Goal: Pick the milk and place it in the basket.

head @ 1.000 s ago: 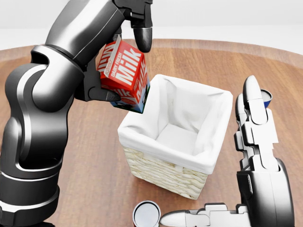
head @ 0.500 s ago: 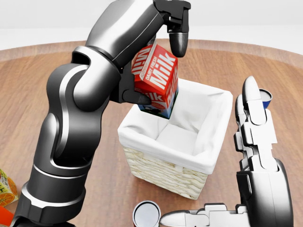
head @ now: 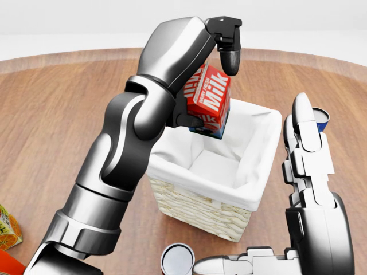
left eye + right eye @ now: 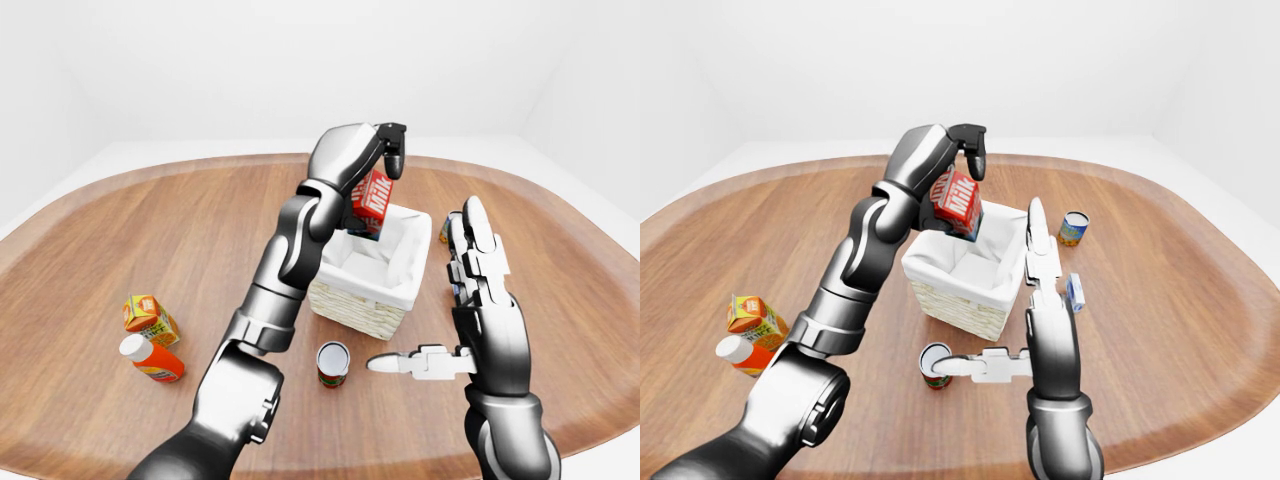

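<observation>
The wooden tabletop carries a wicker basket with a white liner near its centre. Since the earlier frame the left arm has swung rightward in the head view, bringing the milk from outside the basket's left rim to above its open interior. The left hand has its fingers closed round the carton. The carton hangs tilted, long axis leaning, gabled top up-left. The right hand stands open, fingers spread, holding nothing, beside the basket's right side.
</observation>
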You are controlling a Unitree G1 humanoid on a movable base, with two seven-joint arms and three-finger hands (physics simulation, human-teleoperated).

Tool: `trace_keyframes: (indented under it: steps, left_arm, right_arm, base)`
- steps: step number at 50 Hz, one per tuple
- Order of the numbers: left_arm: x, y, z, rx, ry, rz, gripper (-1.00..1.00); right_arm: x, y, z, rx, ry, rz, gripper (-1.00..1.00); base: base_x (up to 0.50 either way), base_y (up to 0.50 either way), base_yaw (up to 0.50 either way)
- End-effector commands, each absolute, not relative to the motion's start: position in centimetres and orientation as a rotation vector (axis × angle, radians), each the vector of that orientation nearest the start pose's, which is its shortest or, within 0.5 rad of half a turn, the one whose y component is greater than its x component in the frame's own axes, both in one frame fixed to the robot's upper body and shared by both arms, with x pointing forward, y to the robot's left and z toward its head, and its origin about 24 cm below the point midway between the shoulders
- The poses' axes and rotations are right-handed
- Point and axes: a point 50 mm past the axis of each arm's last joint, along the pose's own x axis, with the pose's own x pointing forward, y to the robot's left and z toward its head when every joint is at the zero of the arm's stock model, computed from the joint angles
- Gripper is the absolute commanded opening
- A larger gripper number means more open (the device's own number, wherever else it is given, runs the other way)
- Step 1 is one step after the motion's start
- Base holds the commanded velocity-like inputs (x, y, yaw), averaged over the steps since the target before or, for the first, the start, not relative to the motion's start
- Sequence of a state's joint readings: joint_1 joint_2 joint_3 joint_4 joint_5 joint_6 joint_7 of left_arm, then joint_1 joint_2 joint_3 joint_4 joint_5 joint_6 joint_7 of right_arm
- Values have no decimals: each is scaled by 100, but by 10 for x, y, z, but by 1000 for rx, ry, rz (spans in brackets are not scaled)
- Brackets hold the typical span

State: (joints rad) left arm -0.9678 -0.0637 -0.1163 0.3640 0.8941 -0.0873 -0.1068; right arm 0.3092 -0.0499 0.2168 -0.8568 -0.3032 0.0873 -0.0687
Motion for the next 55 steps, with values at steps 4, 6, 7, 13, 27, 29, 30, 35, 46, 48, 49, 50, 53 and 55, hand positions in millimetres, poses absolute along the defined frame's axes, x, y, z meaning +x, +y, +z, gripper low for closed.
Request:
trace_keyframes:
  steps: [4, 6, 7, 13, 27, 29, 30, 35, 46, 48, 49, 50, 53, 55]
  left_arm:
    - [375, 21, 245, 931, -693, -89, -100]
    - [379, 23, 243, 934, -677, -74, -100]
    - [381, 24, 243, 931, -672, -63, -100]
    - [391, 25, 242, 922, -638, -38, -100]
    - [392, 18, 246, 885, -651, -1, -100]
    - [391, 16, 245, 887, -653, -14, -100]
    - [391, 13, 242, 894, -645, -29, -100]
    - [390, 8, 235, 911, -632, -48, -100]
    - [389, 0, 229, 922, -627, -63, -100]
    - [389, 0, 227, 926, -620, -60, -100]
    - [390, 0, 225, 931, -618, -58, -100]
    - [390, 0, 224, 933, -614, -56, -100]
    - [392, 1, 220, 944, -600, -45, -100]
    - [393, 0, 218, 949, -592, -41, -100]
  right_arm:
    - [166, -130, 165, -236, -493, -27, 100]
    - [166, -130, 165, -236, -494, -27, 100]
    - [166, -130, 165, -236, -493, -27, 100]
    - [166, -130, 164, -236, -491, -25, 100]
    - [166, -129, 163, -235, -485, -21, 100]
    - [166, -129, 163, -235, -486, -21, 100]
    - [166, -129, 163, -235, -485, -21, 100]
    - [166, -129, 163, -234, -482, -21, 100]
    - [166, -130, 162, -235, -480, -23, 100]
    - [166, -130, 162, -234, -478, -22, 100]
    - [166, -129, 162, -235, -480, -21, 100]
    - [166, -129, 163, -235, -482, -20, 100]
    - [165, -129, 163, -234, -485, -20, 100]
    - [166, -129, 162, -235, -481, -20, 100]
  base:
    - [0, 0, 0]
    - [0, 0, 0]
    - [0, 0, 0]
    - [0, 0, 0]
    - [0, 0, 0]
    - [0, 0, 0]
    - [0, 0, 0]
    - [0, 0, 0]
    - [0, 0, 0]
    - [0, 0, 0]
    - [0, 0, 0]
    - [0, 0, 0]
    - [0, 0, 0]
    - [0, 0, 0]
